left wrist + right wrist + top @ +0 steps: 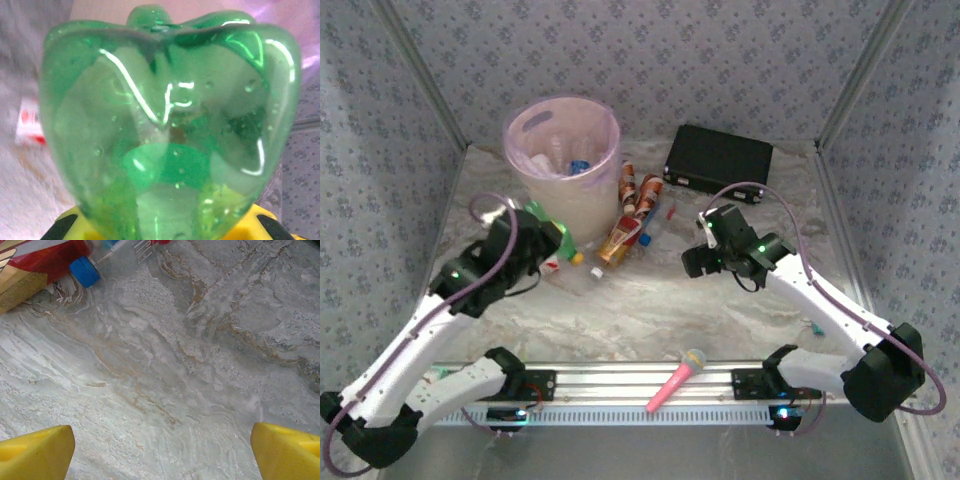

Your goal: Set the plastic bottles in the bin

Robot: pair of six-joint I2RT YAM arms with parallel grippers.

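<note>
Gripping the green bottle [165,130] tight with left gripper [535,242], at 6 o'clock of the bin [610,128]. Holding right gripper [160,445] wide, empty. Binned a few plastic bottles [568,160]; leaving several more at 5 o'clock.

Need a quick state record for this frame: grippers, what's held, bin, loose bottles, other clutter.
left gripper: shut on the green bottle, next to the bin
right gripper: open, holding nothing, above bare table
bin: upright, several bottles inside
loose bottles: cluster on the table to the right of the bin's base
other items: black case at the back right; pink toy microphone by the front rail
</note>
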